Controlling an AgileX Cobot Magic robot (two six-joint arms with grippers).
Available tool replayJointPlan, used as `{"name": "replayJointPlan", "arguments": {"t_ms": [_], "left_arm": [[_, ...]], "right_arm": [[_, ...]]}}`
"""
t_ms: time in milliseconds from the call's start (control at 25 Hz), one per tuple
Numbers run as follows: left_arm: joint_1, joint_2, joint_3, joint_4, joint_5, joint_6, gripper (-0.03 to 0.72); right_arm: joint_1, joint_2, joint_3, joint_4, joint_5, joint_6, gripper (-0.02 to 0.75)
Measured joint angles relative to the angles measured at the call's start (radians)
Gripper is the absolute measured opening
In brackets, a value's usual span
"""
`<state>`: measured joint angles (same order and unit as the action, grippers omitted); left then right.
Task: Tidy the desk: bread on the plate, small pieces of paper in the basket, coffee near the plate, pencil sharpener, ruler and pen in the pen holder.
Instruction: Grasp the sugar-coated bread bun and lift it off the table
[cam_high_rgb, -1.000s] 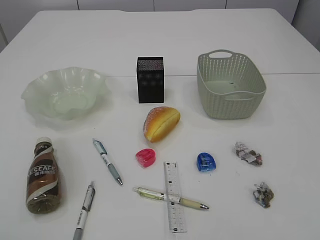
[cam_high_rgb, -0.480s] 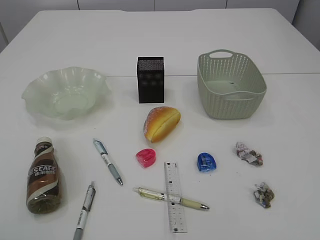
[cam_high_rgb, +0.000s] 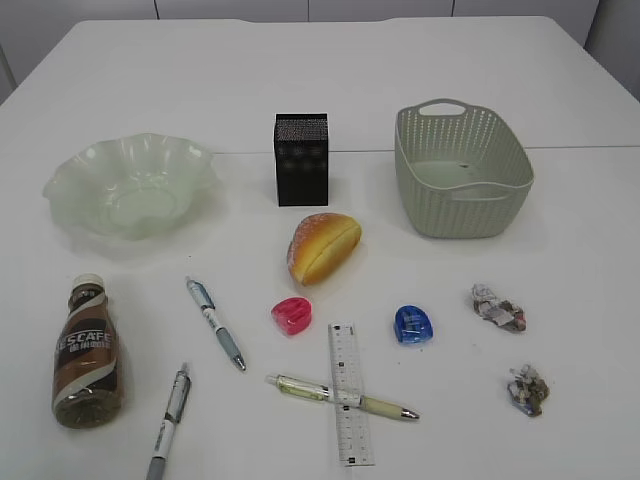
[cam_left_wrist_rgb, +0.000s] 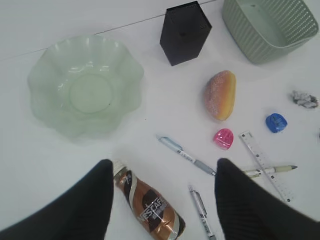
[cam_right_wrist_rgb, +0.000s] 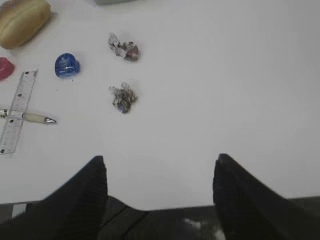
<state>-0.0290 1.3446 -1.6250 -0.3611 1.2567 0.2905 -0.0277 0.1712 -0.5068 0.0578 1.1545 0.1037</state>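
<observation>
Nothing on the desk had shifted since the frame a second earlier, every item sat exactly where it was. Far left lay the coffee bottle (cam_high_rgb: 88, 350) on its side, below the pale green plate (cam_high_rgb: 128, 186) (a ruffled glass dish, really). Next came two pens, a grey one (cam_high_rgb: 169, 420) at the front edge and a blue-clipped one (cam_high_rgb: 215, 324) beside it. At centre stood the black pen holder (cam_high_rgb: 301, 159), upright, with the bread (cam_high_rgb: 322, 246) just in front. Below that were the pink sharpener (cam_high_rgb: 291, 315), then the ruler (cam_high_rgb: 349, 392) with a third pen (cam_high_rgb: 342, 394) lying across it, then the blue sharpener (cam_high_rgb: 412, 324). On the right sat the basket (cam_high_rgb: 461, 169), and two crumpled paper scraps (cam_high_rgb: 497, 307) (cam_high_rgb: 526, 389) nearer the front. Both grippers hovered wide apart and gripping nothing, the left gripper (cam_left_wrist_rgb: 164, 200) over the bottle, the right gripper (cam_right_wrist_rgb: 160, 192) above bare table.
</observation>
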Motion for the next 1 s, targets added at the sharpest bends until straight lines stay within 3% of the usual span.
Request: {"name": "replayJointPlan", "arguments": {"t_ms": [240, 440, 720, 1000], "left_arm": [[-0.192, 0.175, -0.131, 0.113, 0.000, 0.002, 0.486], [-0.331, 0.341, -0.200, 0.250, 0.000, -0.063, 0.486], [-0.439, 0.583, -0.203, 0.313, -0.040, -0.074, 0.489], [-0.493, 0.727, -0.205, 0.312, -0.204, -0.074, 0.496]], "right_arm": [[0.000, 0.270, -0.112, 0.003, -0.004, 0.072, 0.489], [0.000, 0.509, -0.232, 0.006, -0.012, 0.104, 0.489], [0.000, 0.777, -0.416, 0.029, -0.012, 0.113, 0.489], [0.000, 0.964, -0.548, 0.031, 0.000, 0.115, 0.489]]}}
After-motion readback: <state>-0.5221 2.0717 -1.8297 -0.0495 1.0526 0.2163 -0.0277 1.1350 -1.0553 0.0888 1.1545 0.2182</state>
